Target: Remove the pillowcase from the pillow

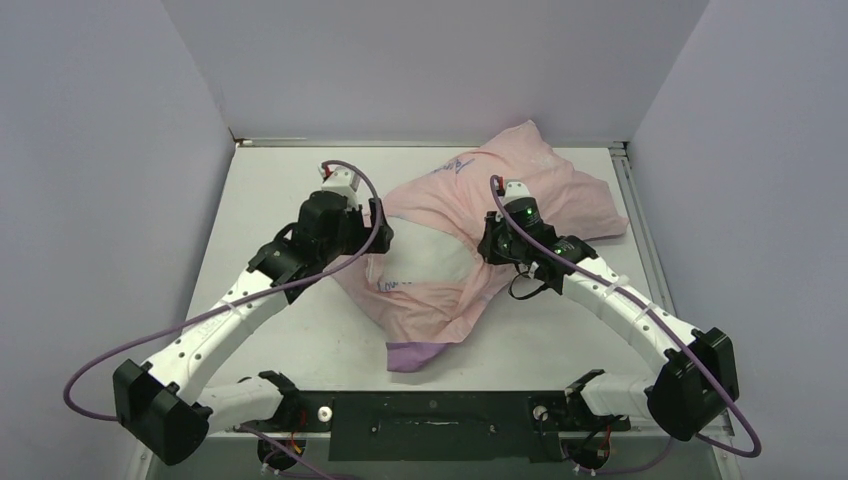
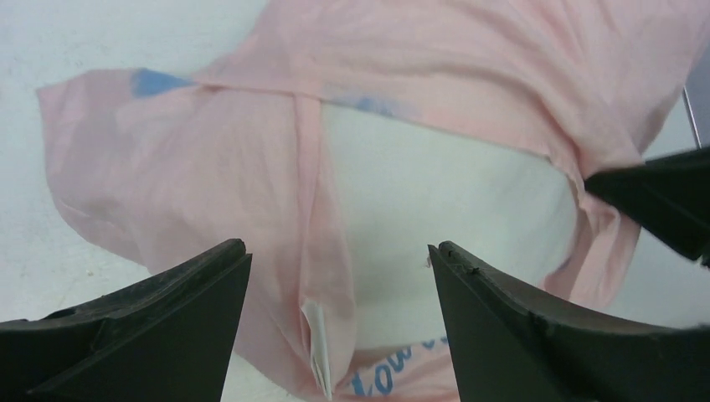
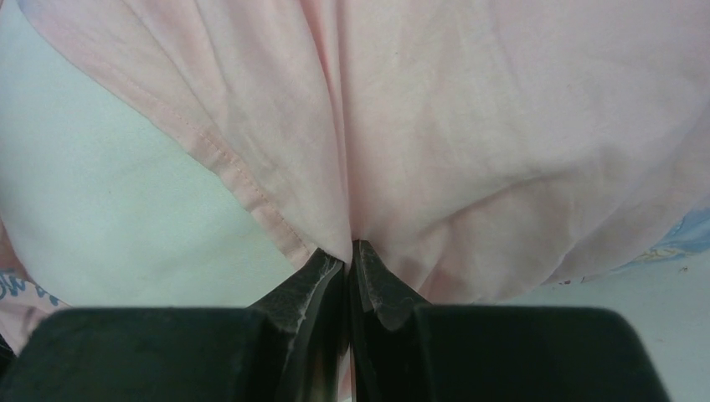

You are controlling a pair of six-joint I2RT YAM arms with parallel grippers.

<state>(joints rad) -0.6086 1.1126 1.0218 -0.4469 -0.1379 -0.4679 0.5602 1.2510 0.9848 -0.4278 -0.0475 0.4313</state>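
Observation:
The pale pink pillowcase (image 1: 540,180) with blue writing lies across the table's middle and back right, with a purple edge (image 1: 415,355) at the front. The white pillow (image 1: 425,255) shows through its open mouth. My left gripper (image 1: 385,235) is open at the mouth's left side; in the left wrist view it (image 2: 339,251) frames the pink hem (image 2: 326,251) and the white pillow (image 2: 444,201). My right gripper (image 1: 487,243) is shut on a fold of the pillowcase (image 3: 469,126) at the mouth's right edge, shown pinched in the right wrist view (image 3: 350,249).
The white table (image 1: 280,330) has grey walls on three sides and a metal rail (image 1: 640,230) along its right edge. A black mounting bar (image 1: 430,415) sits at the near edge between the arm bases.

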